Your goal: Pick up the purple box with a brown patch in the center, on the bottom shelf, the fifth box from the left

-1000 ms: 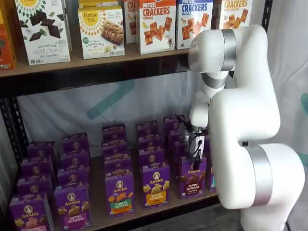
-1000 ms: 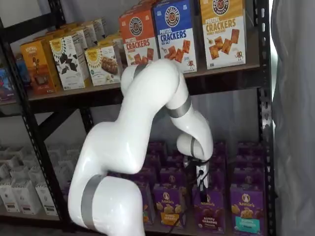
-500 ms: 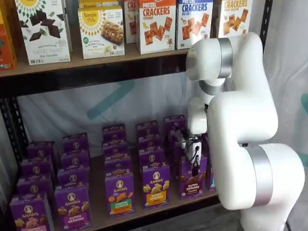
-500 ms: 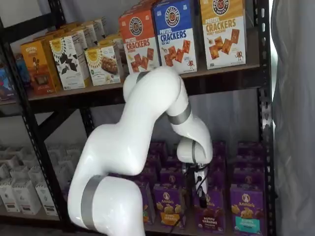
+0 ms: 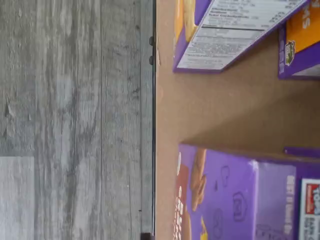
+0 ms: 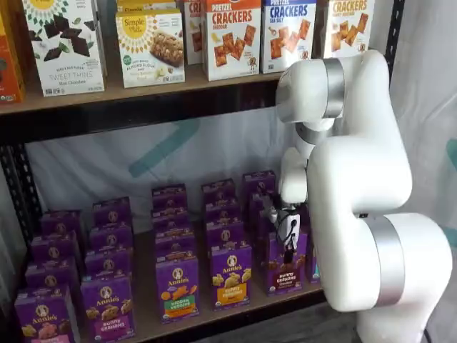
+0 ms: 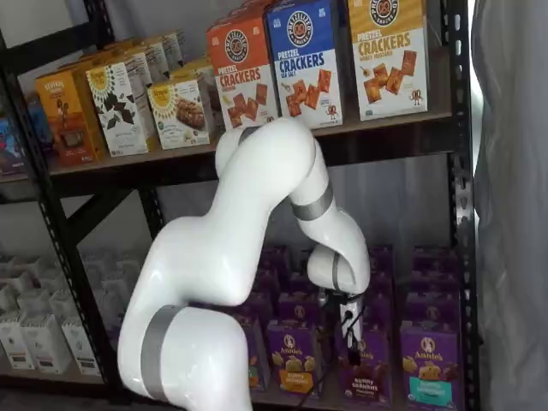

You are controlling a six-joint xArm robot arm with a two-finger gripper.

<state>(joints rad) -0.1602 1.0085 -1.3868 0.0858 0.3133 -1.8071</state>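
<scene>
Small upright purple carton with brown cookies (image 6: 284, 263) is standing at the front of the tan wooden bottom shelf (image 6: 150, 323), long axis vertical, directly behind the black fingers (image 6: 288, 246); their spread cannot be told.

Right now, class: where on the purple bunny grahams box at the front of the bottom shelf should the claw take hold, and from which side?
Probably the top of the purple box, gripped across its thin depth, coming from above. It stands upright at the front of the bottom shelf, with the yellow-banded carton close beside it, so its side faces look hard to reach. The claw already hangs in front of it.
</scene>
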